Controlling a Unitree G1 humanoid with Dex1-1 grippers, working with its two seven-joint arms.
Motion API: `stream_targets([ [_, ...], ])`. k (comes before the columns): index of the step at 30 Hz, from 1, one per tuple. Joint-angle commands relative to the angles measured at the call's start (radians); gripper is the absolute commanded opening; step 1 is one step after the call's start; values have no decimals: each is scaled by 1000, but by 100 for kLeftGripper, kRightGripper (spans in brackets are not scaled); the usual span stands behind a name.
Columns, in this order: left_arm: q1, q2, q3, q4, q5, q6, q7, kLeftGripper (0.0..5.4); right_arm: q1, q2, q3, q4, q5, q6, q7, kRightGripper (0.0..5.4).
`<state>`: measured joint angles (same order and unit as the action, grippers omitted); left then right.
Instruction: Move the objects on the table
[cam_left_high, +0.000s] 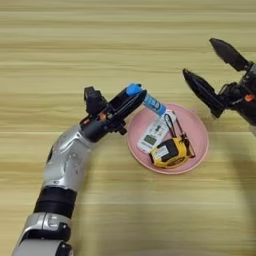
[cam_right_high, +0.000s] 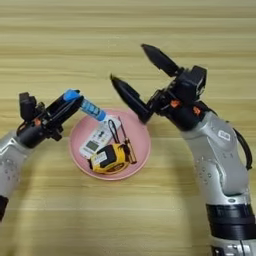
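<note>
Blue and slim, the tube with a white label is pinched at its capped upper end by the left gripper, whose two black fingers are clamped together on it, while its lower end dips over the rim of the pink plate and appears to touch the white remote. The tube looks light and smooth-skinned, probably a little soft in the body, so a hold near the stiffer cap end, as now, seems the surer one; a squeeze at mid-length might let it slide or buckle.

The remote, flat and hard with a small screen, lies tilted in the plate and would best be taken across its narrow sides. Just beside it sits the yellow-black tape measure, the heaviest-looking piece here: blocky, rigid, with rubbery flanks that should grip well across its body. A dark loop of cord trails from it towards the remote. A thin brown stick lies against the tape measure's right edge, slight enough to roll or slip from a coarse pinch.

The right gripper hangs above the plate's far right side with its fingers spread wide and nothing between them. All of it sits on the light wooden table.
</note>
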<state>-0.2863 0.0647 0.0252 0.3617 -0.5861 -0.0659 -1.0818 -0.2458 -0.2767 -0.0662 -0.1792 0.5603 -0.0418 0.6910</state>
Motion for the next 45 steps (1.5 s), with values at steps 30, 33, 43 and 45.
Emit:
stream_targets([
  [30, -171, -150, -166, 429, 284, -378, -76, 133, -100, 103, -38, 287, -332, -266, -338, 540],
  [33, -175, -149, -160, 459, 291, -387, -74, 133, -100, 103, -40, 288, -331, -267, -339, 540],
  [43, -182, -120, -142, 550, 323, -431, -53, 133, -102, 102, -43, 295, -325, -275, -334, 540],
  [45, -183, -117, -140, 560, 327, -435, -50, 133, -103, 101, -44, 295, -322, -276, -332, 540],
])
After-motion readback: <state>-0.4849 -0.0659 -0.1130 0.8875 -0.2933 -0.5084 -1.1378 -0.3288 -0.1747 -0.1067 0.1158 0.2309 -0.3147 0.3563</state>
